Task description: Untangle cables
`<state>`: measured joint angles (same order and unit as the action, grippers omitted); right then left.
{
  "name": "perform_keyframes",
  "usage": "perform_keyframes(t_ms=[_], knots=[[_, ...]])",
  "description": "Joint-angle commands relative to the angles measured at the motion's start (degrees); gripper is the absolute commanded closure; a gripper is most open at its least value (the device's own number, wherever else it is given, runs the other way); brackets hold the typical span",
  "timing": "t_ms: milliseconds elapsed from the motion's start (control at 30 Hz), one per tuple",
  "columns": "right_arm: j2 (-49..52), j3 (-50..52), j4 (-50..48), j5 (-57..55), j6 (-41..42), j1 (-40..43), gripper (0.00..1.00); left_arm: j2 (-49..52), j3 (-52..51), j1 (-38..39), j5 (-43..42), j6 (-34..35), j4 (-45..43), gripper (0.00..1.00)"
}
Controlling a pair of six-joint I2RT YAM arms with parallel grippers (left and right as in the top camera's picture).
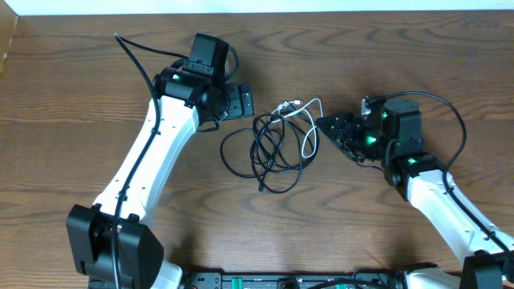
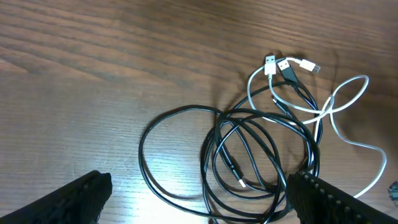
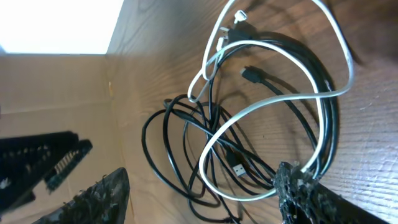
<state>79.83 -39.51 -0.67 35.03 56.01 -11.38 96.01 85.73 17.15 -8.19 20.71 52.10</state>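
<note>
The long black cable (image 1: pixel 269 156) lies in several overlapping loops at the table's middle, with the shorter white cable (image 1: pixel 287 106) threaded through its right side. In the left wrist view the black loops (image 2: pixel 186 109) sit between and beyond the fingers, and the white cable (image 2: pixel 348 84) lies at the upper right with its plugs. My left gripper (image 1: pixel 246 102) (image 2: pixel 199 208) is open and empty, just left of the tangle. My right gripper (image 1: pixel 336 135) (image 3: pixel 202 202) is open, and its fingers are above and to the right of the cables.
The wooden table (image 1: pixel 80 96) extends on all sides of the tangle. A pale wall edge (image 1: pixel 257 6) runs along the back. The left arm's black fingers (image 3: pixel 43 162) show at the left of the right wrist view.
</note>
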Motion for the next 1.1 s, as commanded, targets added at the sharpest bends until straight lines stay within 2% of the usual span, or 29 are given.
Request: perform_keyframes(t_ms=[0, 167, 233, 333, 500, 900, 1067], knots=[[0.0, 0.0, 0.0, -5.7, 4.8, -3.2, 0.31, 0.2, -0.5, 0.2, 1.2, -0.7, 0.1, 0.05], [0.0, 0.0, 0.0, -12.2, 5.3, -7.1, 0.34, 0.2, -0.5, 0.2, 1.2, -0.7, 0.1, 0.05], [0.0, 0.0, -0.1, -14.3, 7.9, -8.0, 0.34, 0.2, -0.5, 0.2, 1.2, -0.7, 0.1, 0.05], [0.0, 0.0, -1.3, -15.9, 11.3, -8.7, 0.37, 0.2, -0.5, 0.2, 1.2, -0.7, 0.1, 0.05], [0.0, 0.0, -3.0, -18.2, 12.0, -9.0, 0.42, 0.2, -0.5, 0.2, 1.2, -0.7, 0.1, 0.05], [0.0, 0.0, -3.0, -18.2, 12.7, -9.0, 0.64, 0.2, -0.5, 0.2, 1.2, -0.7, 0.1, 0.04], [0.1, 0.0, -3.0, -20.4, 12.7, -10.4, 0.61, 0.2, -0.5, 0.2, 1.2, -0.7, 0.1, 0.04]])
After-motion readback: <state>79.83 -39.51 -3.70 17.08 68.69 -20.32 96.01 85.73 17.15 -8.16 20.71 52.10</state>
